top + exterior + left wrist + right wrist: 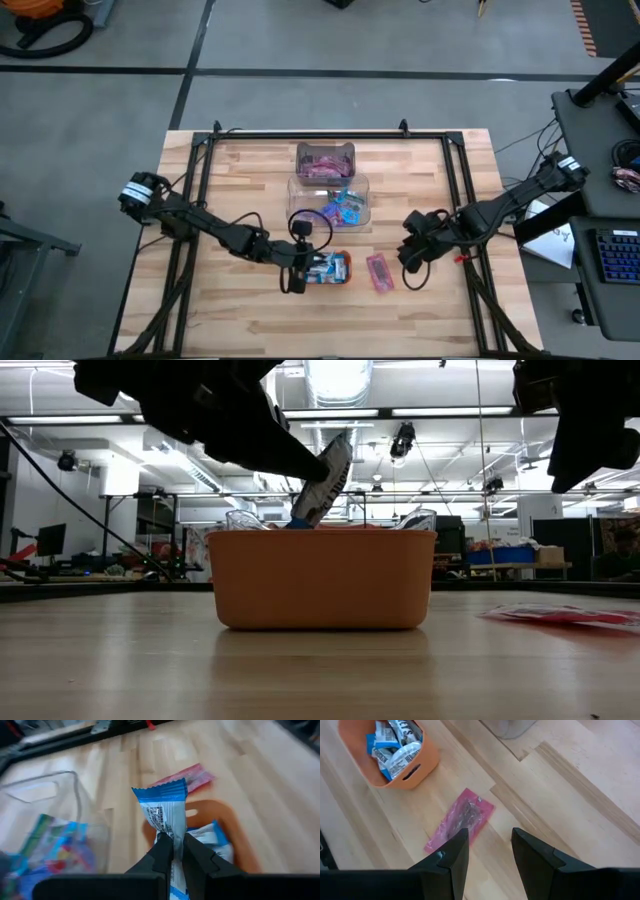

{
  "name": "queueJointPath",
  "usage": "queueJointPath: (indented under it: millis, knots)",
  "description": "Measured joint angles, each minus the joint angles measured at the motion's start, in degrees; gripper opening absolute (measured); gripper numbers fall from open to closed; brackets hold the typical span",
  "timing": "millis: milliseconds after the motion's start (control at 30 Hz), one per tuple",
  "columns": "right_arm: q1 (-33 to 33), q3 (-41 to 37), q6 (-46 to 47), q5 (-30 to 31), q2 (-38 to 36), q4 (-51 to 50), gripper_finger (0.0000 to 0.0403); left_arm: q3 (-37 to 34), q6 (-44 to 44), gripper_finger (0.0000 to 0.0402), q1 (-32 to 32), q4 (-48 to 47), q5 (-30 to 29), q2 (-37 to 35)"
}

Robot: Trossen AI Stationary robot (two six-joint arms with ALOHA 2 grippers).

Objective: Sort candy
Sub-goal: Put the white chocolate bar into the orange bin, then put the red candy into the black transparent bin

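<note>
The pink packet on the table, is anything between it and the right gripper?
Nothing visible. The right gripper hangs open just above the pink packet, which lies alone on bare wood beside the orange tray.

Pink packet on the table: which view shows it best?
Right wrist view: the pink packet lies flat and whole, just beyond the open right gripper. High view shows it small, low view edge-on, left wrist view partly hidden.

A candy bar (164,817) is pinched in the left gripper (174,851) directly above the tray (335,268). A packet (461,819) lies flat on the table (250,310), just beyond the spread right gripper (490,851).
</note>
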Motion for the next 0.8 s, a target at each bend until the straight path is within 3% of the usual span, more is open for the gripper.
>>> queueJointPath:
  millis: [267, 800]
  knots:
    - [0.00, 0.00, 0.84, 0.00, 0.37, 0.14, 0.0141, -0.13, -4.74, 0.0024, 0.06, -0.57, 2.89, 0.01]
    - [0.00, 0.00, 2.04, 0.33, 0.37, 0.78, 0.0141, -0.09, -4.44, 0.0141, 0.06, -2.14, 4.51, 0.01]
